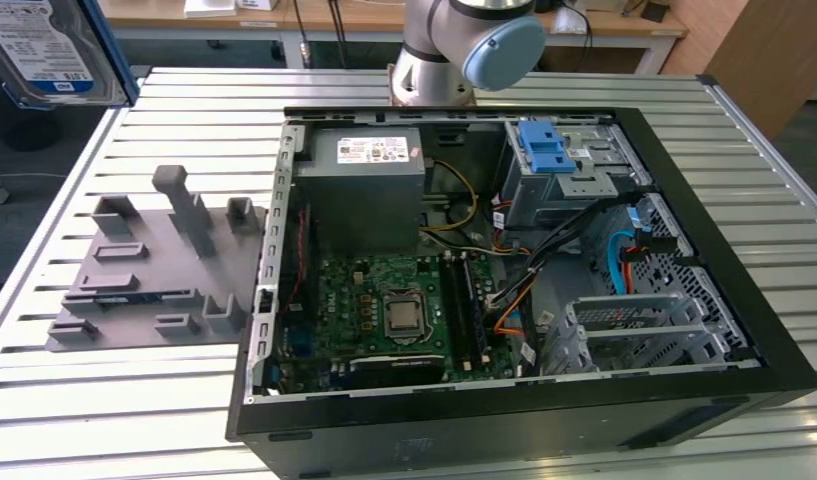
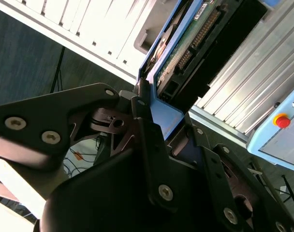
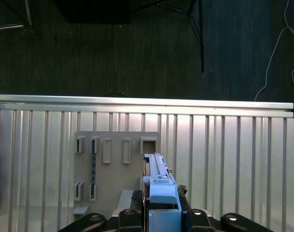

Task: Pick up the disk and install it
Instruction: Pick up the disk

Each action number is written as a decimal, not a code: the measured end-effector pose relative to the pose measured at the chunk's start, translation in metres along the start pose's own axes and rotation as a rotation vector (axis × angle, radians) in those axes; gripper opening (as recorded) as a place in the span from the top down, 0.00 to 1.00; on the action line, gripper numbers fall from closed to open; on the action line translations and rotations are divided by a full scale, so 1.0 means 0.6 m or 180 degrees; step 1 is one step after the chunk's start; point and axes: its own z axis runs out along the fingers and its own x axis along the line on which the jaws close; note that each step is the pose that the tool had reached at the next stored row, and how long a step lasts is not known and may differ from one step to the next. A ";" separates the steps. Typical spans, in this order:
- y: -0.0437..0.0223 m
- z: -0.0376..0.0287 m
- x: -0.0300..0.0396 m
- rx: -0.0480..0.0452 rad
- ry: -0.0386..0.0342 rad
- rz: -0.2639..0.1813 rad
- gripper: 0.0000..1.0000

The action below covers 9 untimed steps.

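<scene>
The gripper point(image 3: 161, 203) has its fingers point(image 2: 149, 145) clamped on the disk point(image 1: 41, 45), and they press on its blue side rail. In the exterior view the disk is in the upper left corner of the frame, well apart from the open computer case point(image 1: 515, 425). Its white-and-blue label, with small print, faces this camera.

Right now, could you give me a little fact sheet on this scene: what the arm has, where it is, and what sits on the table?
tool: shut on the disk
disk: hard drive with blue side rails, held in the air over the grey holder
grey holder: slotted fixture on the table, at the exterior view's left of the computer case
computer case: lying open, side panel off
inside the case: motherboard, power supply, blue clip
table: slatted metal
work so far: disk lifted, not in the case
</scene>
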 end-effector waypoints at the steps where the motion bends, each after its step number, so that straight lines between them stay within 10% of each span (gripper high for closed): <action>1: 0.000 0.000 0.000 0.0000 0.0000 0.0000 0.64; 9: -0.011 0.000 0.001 0.0000 0.0000 0.0000 0.64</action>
